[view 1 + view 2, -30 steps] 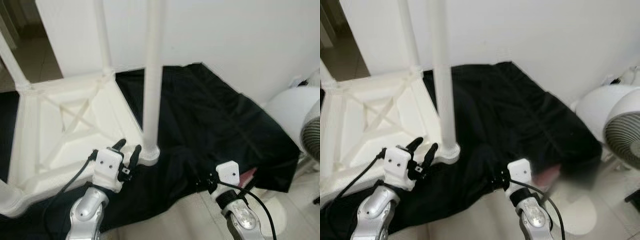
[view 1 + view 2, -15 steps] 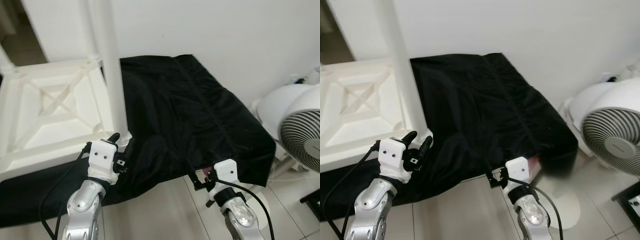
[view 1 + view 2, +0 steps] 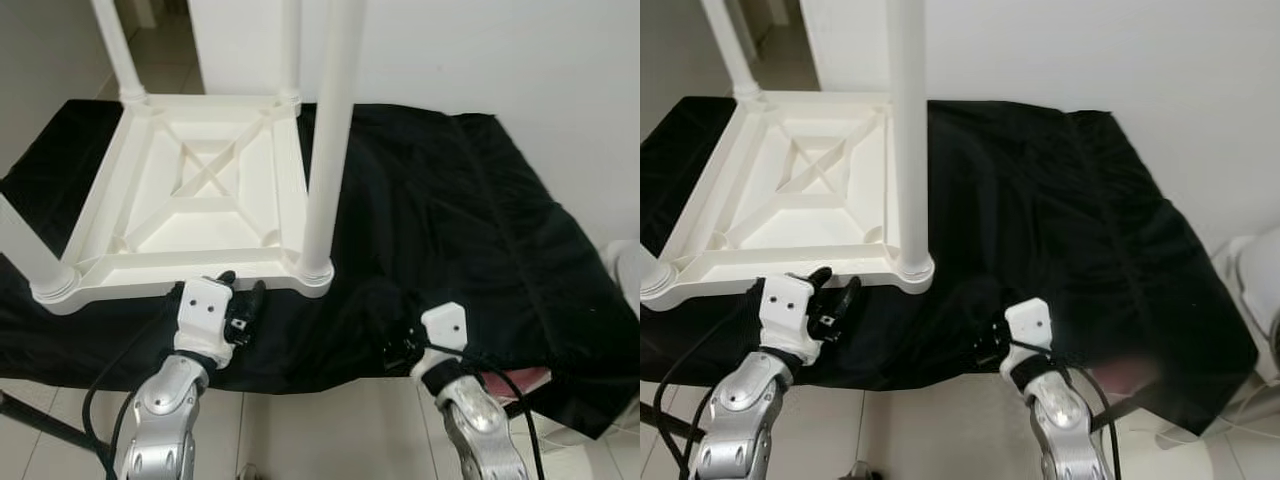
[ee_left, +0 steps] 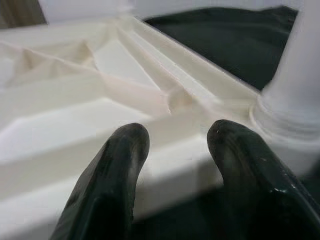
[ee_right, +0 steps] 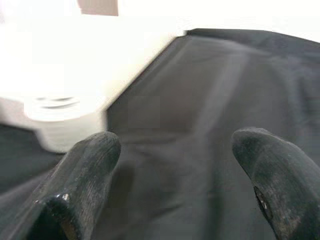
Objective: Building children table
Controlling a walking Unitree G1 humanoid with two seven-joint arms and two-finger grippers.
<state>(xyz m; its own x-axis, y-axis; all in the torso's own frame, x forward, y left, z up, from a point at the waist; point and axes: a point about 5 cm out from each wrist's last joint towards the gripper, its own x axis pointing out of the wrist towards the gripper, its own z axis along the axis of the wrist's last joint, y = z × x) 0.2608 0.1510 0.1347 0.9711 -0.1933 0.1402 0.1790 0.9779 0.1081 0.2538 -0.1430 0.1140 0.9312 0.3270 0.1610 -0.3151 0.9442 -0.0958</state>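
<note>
- The upturned white table [image 3: 190, 200] is lying at upper left on the black cloth [image 3: 450, 230], legs pointing up.
- The left gripper [image 3: 240, 300] is hovering, fingers parted, at its near edge.
- The right gripper [image 5: 175, 165], fingers spread, is hanging over bare cloth, lower centre.

Upturned table frame [image 3: 190, 265] & near leg [image 3: 325, 150] blocking fwd; free room right over black cloth [image 3: 470, 230].

A black cloth [image 3: 470, 230] covers a low surface standing on the pale tiled floor [image 3: 330, 430], and the white children table [image 3: 200, 200] lies upside down on the cloth's left part, legs pointing up.
</note>
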